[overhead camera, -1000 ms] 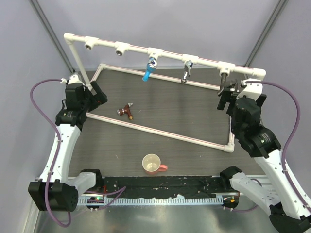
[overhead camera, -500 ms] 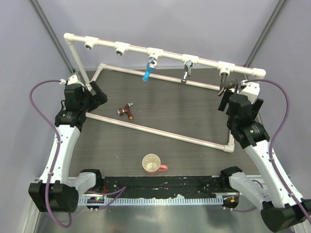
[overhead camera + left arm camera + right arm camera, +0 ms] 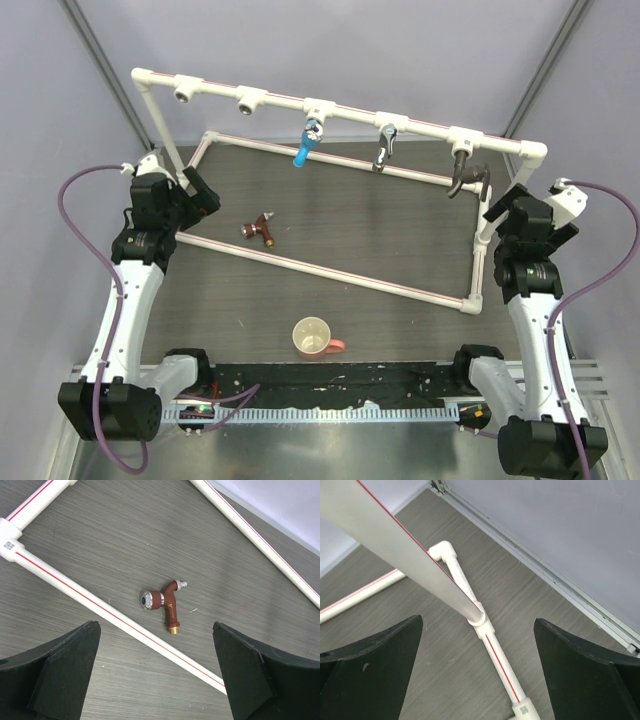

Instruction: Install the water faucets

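The copper-coloured faucet (image 3: 259,229) lies loose on the dark table, just beyond the frame's near base pipe; in the left wrist view the faucet (image 3: 164,603) lies ahead of the fingers. The blue faucet (image 3: 308,142), the chrome faucet (image 3: 385,147) and the dark faucet (image 3: 462,170) hang from tee sockets on the top bar. My left gripper (image 3: 200,192) is open and empty, left of the copper faucet; it also shows in its wrist view (image 3: 156,675). My right gripper (image 3: 503,210) is open and empty, right of the dark faucet, over the base pipe (image 3: 495,652).
The white pipe frame (image 3: 340,275) stands on the table; its top bar has two empty tee sockets (image 3: 185,93) at the left. Its right upright (image 3: 395,535) crosses close in front of my right gripper. A cream cup (image 3: 314,338) stands near the front edge.
My right arm has drawn back from the dark faucet toward the right and the near side, leaving the faucet in its socket. The left arm has barely moved.
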